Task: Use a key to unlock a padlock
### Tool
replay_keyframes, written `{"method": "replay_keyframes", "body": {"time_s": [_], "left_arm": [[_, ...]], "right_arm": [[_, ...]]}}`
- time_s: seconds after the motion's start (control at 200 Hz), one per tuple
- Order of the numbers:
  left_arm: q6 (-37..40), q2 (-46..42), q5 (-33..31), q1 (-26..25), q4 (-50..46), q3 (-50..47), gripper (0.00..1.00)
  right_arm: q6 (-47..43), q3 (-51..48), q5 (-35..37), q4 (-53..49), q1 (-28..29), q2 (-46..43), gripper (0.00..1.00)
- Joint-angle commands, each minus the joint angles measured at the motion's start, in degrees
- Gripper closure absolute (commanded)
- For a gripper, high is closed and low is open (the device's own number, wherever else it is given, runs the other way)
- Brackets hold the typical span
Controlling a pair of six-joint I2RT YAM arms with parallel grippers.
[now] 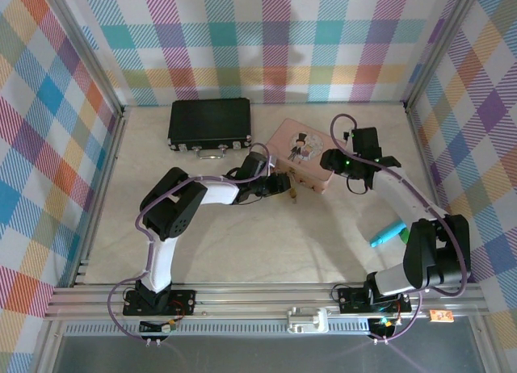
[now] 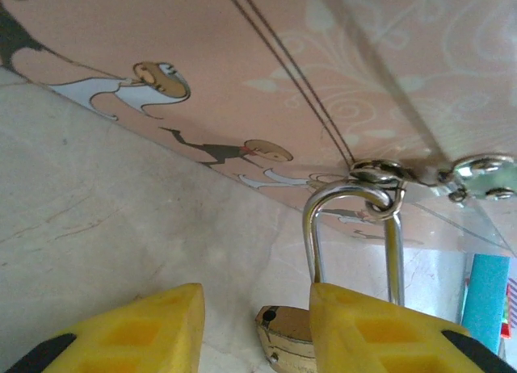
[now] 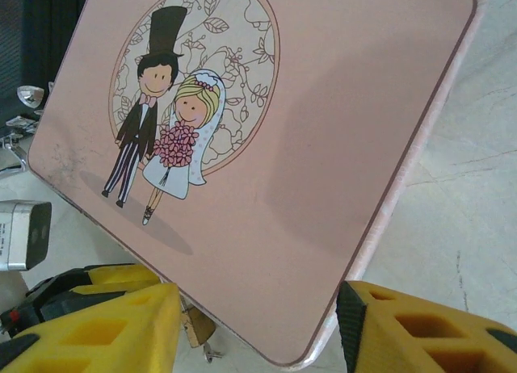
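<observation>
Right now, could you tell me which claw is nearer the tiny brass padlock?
Left. The left claw straddles the brass padlock hanging from the pink tin; the right claw sits at the tin's corner, farther off.

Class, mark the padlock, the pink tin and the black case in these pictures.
padlock (image 2: pixel 287 341), left wrist view, brass body.
pink tin (image 3: pixel 339 123), right wrist view, bare lid.
black case (image 1: pixel 210 121), top external view, lid.
</observation>
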Motion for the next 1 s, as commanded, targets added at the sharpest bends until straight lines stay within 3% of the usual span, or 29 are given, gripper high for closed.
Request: {"method": "replay_keyframes", "body": {"time_s": [0.0,0.195,0.41,0.665,0.79,0.995], "left_arm": [[-1.3,2.2,1.4,-0.2,1.8,1.8,0.59],[-1.5,3.4,1.2,-0.6,1.5,3.0,0.56],[-4.5,4.4,2.0,-0.6,5.0,3.0,0.60],[-11.0,7.7,3.0,-0.6,20.3,1.1,0.62],[-8.4,6.4,1.4,-0.6,14.7,0.1,0.60],[1.6,-1.1,-5.0,-2.0,-3.7,-2.2,0.49]], "right_arm": [[0.8,-0.5,-1.0,1.9,-0.3,0.7,0.46],[0.6,-1.2,-1.0,2.2,-0.4,0.4,0.46],[0.2,-1.2,-1.0,2.0,-0.6,0.3,0.46],[0.3,-2.0,-1.9,2.8,-0.8,-0.2,0.46],[-0.2,-2.3,-1.5,2.6,-0.8,-1.3,0.46],[-0.8,-2.8,-2.7,3.1,-0.8,-3.2,0.46]]}}
